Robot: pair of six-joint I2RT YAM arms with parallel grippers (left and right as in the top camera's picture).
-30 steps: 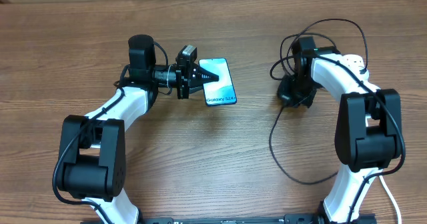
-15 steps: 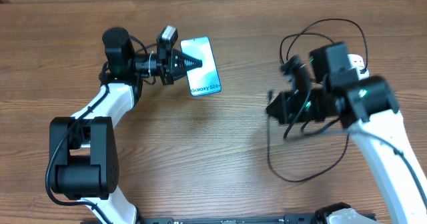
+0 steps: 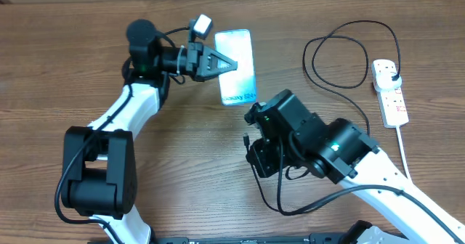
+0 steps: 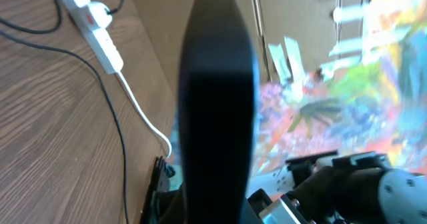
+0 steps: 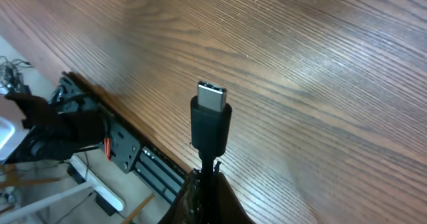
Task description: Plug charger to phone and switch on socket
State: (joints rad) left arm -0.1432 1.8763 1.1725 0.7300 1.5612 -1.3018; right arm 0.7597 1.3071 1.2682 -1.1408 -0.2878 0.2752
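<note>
My left gripper [image 3: 221, 62] is shut on the long edge of the phone [image 3: 240, 70] and holds it up off the table at the back centre, its light blue screen facing up. In the left wrist view the phone [image 4: 217, 97] shows edge-on as a dark bar between the fingers. My right gripper [image 5: 208, 184] is shut on the charger cable just behind its small connector [image 5: 211, 114], which points up and away above the wood. In the overhead view this gripper [image 3: 254, 153] is in front of the phone, apart from it. The socket [image 3: 389, 91] lies at the right with the white plug [image 3: 392, 71] in it.
The black cable [image 3: 341, 51] [image 3: 280, 193] loops on the table between the phone and the socket, and more of it hangs under my right arm. The socket's white cord [image 3: 403, 157] runs toward the front edge. The socket also shows in the left wrist view [image 4: 93, 21].
My right arm has swung from the right side to the table's centre with the connector, uncovering the socket. My left gripper has moved up with the phone.
</note>
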